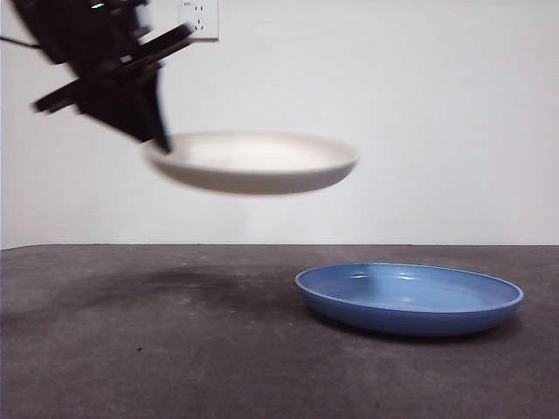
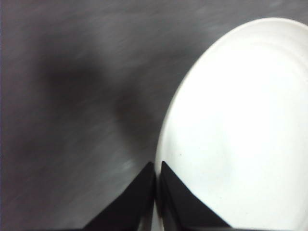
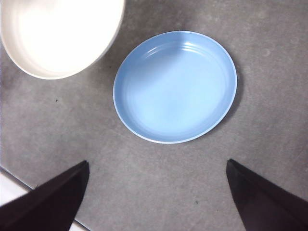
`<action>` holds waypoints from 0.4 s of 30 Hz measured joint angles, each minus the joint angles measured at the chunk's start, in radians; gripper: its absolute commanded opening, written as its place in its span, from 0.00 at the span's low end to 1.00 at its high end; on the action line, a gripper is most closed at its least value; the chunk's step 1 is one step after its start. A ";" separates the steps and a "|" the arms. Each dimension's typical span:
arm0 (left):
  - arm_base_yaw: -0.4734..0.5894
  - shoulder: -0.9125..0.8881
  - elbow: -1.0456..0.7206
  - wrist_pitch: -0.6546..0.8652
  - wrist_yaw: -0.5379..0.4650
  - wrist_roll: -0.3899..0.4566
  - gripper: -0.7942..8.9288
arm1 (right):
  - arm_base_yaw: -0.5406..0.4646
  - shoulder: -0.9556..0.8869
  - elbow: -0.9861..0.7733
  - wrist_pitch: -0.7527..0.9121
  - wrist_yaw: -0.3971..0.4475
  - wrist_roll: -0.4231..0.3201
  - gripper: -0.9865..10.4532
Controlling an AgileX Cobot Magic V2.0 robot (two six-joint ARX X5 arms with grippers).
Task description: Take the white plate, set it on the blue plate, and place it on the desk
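The white plate is up in the air, level, well clear of the desk, pinched at its rim by the left end effector, jaws clamped tight on the edge as the left wrist view shows. The blue plate sits flat on the desk, off to one side and below the white one, not under it. Away from it, the right end effector hangs with jaws spread wide, gripping nothing.
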 measured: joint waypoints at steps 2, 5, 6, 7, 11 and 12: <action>-0.042 0.026 0.035 0.014 0.000 -0.014 0.09 | 0.000 -0.007 0.000 0.000 0.000 0.008 0.49; -0.089 0.086 0.092 0.015 0.000 -0.023 0.09 | 0.000 -0.023 0.000 0.000 0.000 0.019 0.49; -0.104 0.112 0.112 0.014 -0.002 -0.026 0.09 | 0.000 -0.031 0.000 0.000 0.000 0.026 0.49; -0.116 0.135 0.128 0.012 -0.005 -0.027 0.09 | 0.000 -0.039 0.000 0.000 0.000 0.030 0.49; -0.167 0.248 0.204 -0.001 -0.010 -0.037 0.09 | 0.000 -0.084 0.000 0.000 0.000 0.047 0.49; -0.178 0.269 0.219 -0.001 -0.011 -0.037 0.09 | 0.000 -0.095 0.000 0.000 0.000 0.053 0.49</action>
